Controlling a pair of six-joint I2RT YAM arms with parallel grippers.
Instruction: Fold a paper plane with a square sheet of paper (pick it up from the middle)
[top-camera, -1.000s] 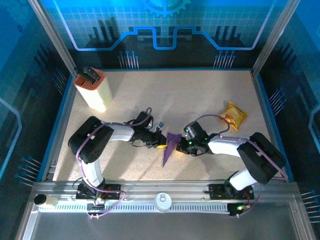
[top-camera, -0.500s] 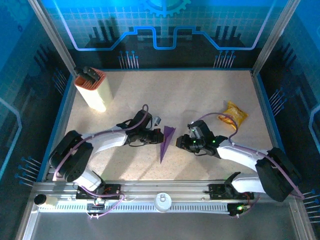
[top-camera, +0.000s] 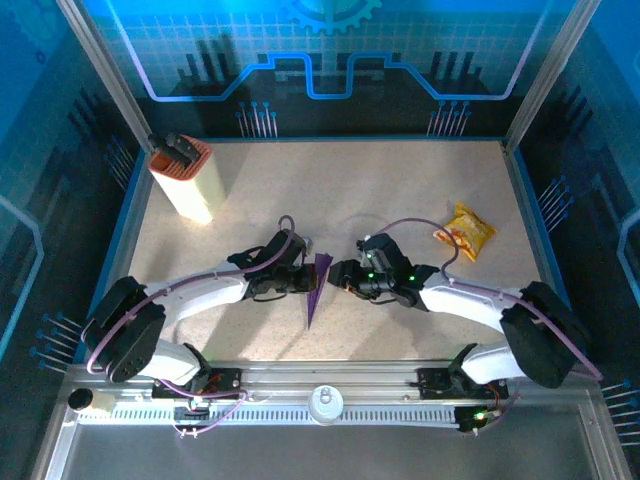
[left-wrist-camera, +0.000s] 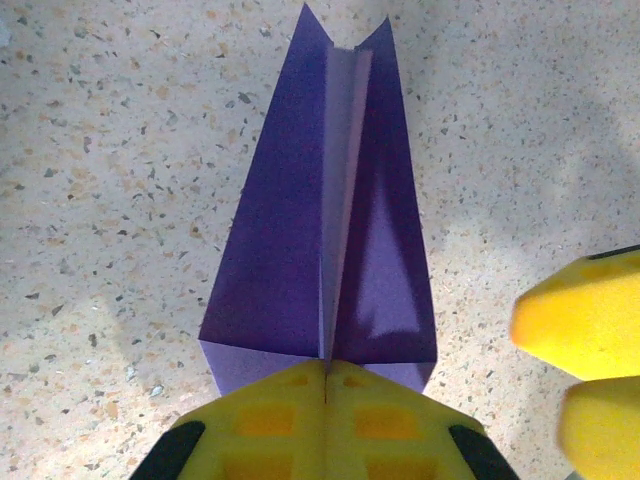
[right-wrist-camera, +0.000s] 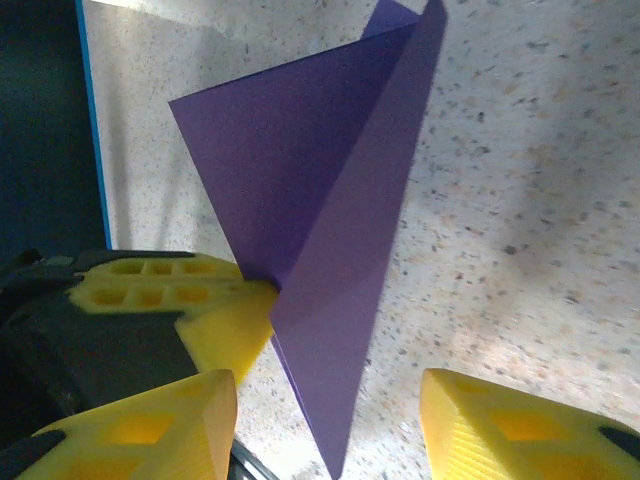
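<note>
The speckled table (top-camera: 400, 190) carries little else. Well away from the left pincer (top-camera: 303, 277), behind it and off to its left, a tall cream-and-orange box (top-camera: 183, 185) stands at the back corner. A dark object (top-camera: 181, 150) sits in its open top (what it is cannot be made out). A crinkly yellow-orange snack packet (top-camera: 464, 231) lies to the right of the right pincer (top-camera: 338, 277) and a little further back, well apart from it. Nothing lies between the two pincers but the paper itself.

The purple paper plane (top-camera: 316, 285) sits directly between them. From above it is a narrow dark dart with its point turned toward the arm bases.

In the left wrist view, the paper plane (left-wrist-camera: 325, 220) shows two smooth wings spreading either side of a paler centre fold. The left pincer (left-wrist-camera: 325, 378) is clenched on that fold at the wide end, fingers pressed together with the paper nipped between them. The right pincer's yellow fingers (left-wrist-camera: 585, 320) hang just beside it.

In the right wrist view, the paper plane (right-wrist-camera: 320, 200) stands partly on edge, with one broad triangular wing and a sharp crease. The left pincer (right-wrist-camera: 200, 300) touches it from the side. The right pincer (right-wrist-camera: 330, 405) is released, its fingers spread either side of the paper's near tip and touching neither face.
</note>
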